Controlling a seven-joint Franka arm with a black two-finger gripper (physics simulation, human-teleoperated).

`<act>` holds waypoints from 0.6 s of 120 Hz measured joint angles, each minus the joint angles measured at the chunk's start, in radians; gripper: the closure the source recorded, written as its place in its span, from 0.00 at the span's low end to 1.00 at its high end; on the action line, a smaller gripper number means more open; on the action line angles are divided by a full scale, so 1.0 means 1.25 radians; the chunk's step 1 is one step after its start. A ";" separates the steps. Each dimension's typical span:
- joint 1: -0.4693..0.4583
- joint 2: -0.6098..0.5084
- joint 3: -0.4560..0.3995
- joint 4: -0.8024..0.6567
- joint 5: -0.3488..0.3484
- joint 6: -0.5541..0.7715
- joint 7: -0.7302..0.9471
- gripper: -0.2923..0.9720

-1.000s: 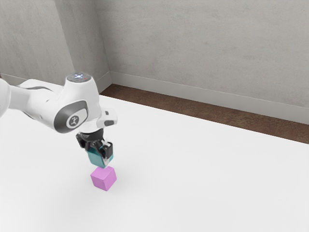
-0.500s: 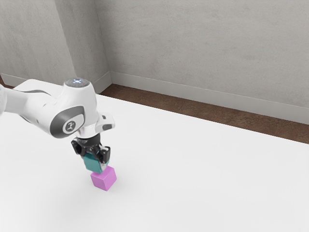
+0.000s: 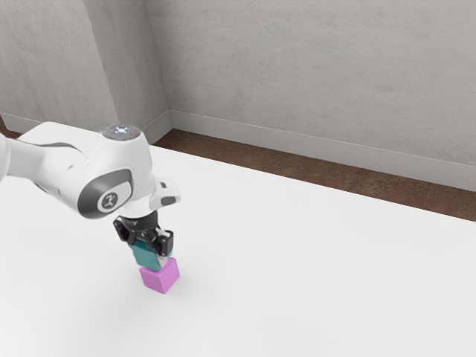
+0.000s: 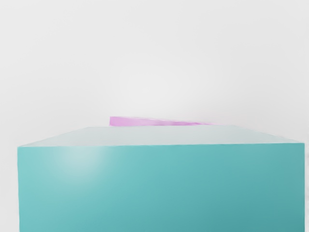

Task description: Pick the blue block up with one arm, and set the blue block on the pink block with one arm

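My black two-finger gripper clamped the teal-blue cube on two sides, directly over the pink cube.

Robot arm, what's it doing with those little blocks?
The white robot arm is stacking blocks. Its black end effector is clamped on the blue block from two sides and holds it right on top of the pink block, which sits on the white table. The two blocks look as if they touch, but the blue one has not been let go yet, so the stacking is not finished.
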 joint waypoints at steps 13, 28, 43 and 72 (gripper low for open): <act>-0.003 -0.005 -0.005 -0.009 -0.001 0.007 0.006 0.53; -0.001 -0.010 -0.006 -0.019 -0.001 0.012 0.013 0.53; 0.000 -0.003 -0.006 -0.019 -0.001 0.017 0.020 0.53; 0.000 0.006 -0.006 -0.019 -0.001 0.029 0.029 0.53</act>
